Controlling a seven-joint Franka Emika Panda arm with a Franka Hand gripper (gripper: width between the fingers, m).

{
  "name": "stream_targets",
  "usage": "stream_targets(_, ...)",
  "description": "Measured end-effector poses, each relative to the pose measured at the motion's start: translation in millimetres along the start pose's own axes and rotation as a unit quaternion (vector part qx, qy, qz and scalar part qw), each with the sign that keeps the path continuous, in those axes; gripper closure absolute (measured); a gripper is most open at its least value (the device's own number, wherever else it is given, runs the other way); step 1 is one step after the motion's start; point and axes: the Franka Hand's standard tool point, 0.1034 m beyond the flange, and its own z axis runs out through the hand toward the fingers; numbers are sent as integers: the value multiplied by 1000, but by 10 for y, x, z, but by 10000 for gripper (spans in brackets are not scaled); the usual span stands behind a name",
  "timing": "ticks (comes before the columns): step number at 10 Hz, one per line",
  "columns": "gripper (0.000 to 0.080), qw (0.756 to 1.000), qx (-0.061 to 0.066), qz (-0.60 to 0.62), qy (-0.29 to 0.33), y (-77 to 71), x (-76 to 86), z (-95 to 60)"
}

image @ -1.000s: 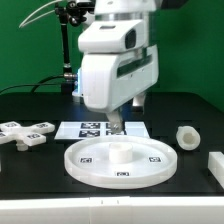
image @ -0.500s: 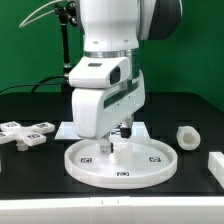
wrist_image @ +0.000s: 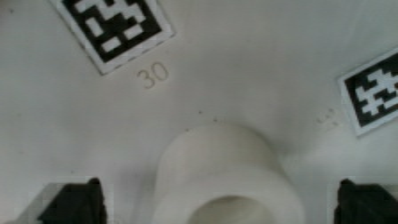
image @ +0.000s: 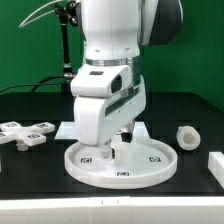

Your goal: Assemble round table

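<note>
One large rimmed round disc (image: 150, 172) lies flat at the front of the black bench (image: 30, 178). The arm's fingers (wrist_image: 71, 203) hang low over its middle, spread wide to either side of the raised hub (wrist_image: 222, 165), not gripping it and holding nothing. At the exterior view's right edge sits a plain white block (image: 216, 166), with the short cylinder leg (image: 188, 135) a little farther back. Well apart on the exterior view's left rests the cross-shaped foot (image: 25, 132). Behind the disc, the marker board (image: 66, 129) peeks out past the arm (image: 108, 95).
</note>
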Motion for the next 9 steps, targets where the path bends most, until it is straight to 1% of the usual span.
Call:
stream_targets(3, 150, 1000, 1, -2, 0, 1, 24, 17)
stream_targets(4, 177, 1000, 1, -2, 0, -1, 27, 18)
stream_targets(5, 177, 1000, 1, -2, 0, -2, 26, 20)
stream_targets(6, 366, 1000, 1, -1, 0, 0, 22, 20)
stream_targets(7, 396, 1000, 1, -1, 0, 1, 22, 20)
stream_targets(9, 396, 1000, 1, -1, 0, 1, 21, 20)
